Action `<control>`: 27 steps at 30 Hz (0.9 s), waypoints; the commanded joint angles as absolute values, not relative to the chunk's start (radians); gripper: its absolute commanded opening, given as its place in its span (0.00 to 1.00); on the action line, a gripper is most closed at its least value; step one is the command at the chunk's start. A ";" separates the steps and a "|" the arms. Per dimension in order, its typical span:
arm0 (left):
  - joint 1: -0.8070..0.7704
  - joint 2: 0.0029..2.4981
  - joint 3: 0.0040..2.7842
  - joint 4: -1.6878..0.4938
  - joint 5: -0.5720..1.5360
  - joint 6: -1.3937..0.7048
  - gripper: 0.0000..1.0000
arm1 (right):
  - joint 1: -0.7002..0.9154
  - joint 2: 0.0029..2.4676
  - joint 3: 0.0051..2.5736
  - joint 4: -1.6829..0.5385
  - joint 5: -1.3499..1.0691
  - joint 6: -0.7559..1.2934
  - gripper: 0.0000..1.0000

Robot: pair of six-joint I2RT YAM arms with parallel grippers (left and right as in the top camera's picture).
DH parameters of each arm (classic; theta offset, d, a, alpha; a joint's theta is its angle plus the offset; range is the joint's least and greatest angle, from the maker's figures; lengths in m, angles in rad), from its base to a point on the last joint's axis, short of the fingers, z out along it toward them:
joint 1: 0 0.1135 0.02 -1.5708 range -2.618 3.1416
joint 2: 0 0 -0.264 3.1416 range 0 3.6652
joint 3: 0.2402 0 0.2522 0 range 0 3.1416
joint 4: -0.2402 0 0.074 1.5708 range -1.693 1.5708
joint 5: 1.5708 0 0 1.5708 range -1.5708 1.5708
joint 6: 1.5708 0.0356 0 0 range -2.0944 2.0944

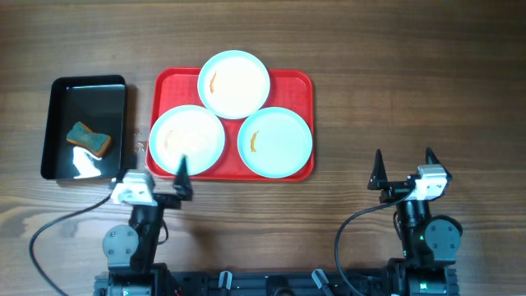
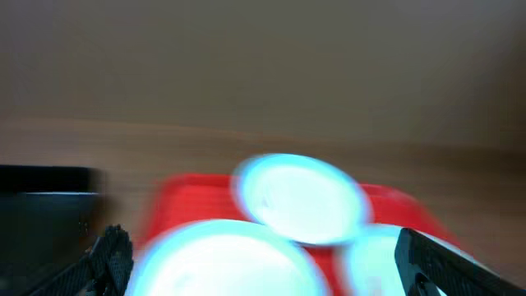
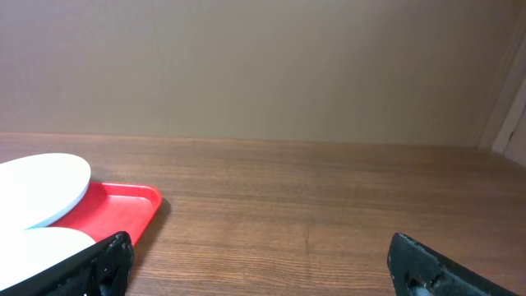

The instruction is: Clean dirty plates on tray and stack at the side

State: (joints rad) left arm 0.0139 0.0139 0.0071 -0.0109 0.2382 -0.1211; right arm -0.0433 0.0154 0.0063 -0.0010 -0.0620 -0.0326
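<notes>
Both claws are spread wide and holding nothing. The left claw [image 1: 153,175] sits at the near edge of the red tray [image 1: 297,82]. One of its fingertips overlaps the rim of the nearest plate [image 1: 187,140], but actual contact can't be told, and its wrist view is all blur. The right claw [image 1: 404,168] is over bare wood-grain worktop [image 1: 411,74], well apart from the tray. The three dirty plates [image 1: 234,84] are round, pale aqua, with raised rims and orange smears on at least two, all on the smooth plastic tray. A sponge [image 1: 89,139] lies in a glossy black tray [image 1: 57,99].
</notes>
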 commanded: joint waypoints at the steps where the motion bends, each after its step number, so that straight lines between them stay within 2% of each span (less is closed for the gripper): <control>1: 0.008 0.007 0.006 0.031 0.769 -0.328 1.00 | -0.050 0.007 0.005 0.001 -0.047 -0.049 1.00; 4: 0.008 0.007 0.006 0.084 0.899 -0.354 1.00 | -0.050 0.007 0.005 0.001 -0.047 -0.049 1.00; 8: 0.009 0.007 0.006 0.335 0.930 -0.428 1.00 | -0.050 0.007 0.005 0.001 -0.047 -0.050 1.00; 11: 0.009 0.007 0.012 0.529 0.876 -0.462 1.00 | -0.050 0.007 0.005 0.001 -0.047 -0.049 1.00; 14: 0.009 0.010 0.063 0.515 0.754 -0.443 1.00 | -0.050 0.007 0.005 0.001 -0.047 -0.050 1.00; 18: 0.022 0.063 0.216 0.260 0.665 -0.326 1.00 | -0.050 0.007 0.005 0.001 -0.047 -0.050 1.00; 20: 0.036 0.138 0.347 0.031 0.581 -0.272 1.00 | -0.050 0.007 0.005 0.001 -0.047 -0.050 1.00; 24: 0.066 0.440 0.701 -0.480 0.462 -0.138 1.00 | -0.050 0.007 0.005 0.001 -0.047 -0.050 1.00; 27: 0.070 0.715 0.943 -0.778 0.455 -0.057 1.00 | -0.050 0.007 0.005 0.001 -0.047 -0.050 1.00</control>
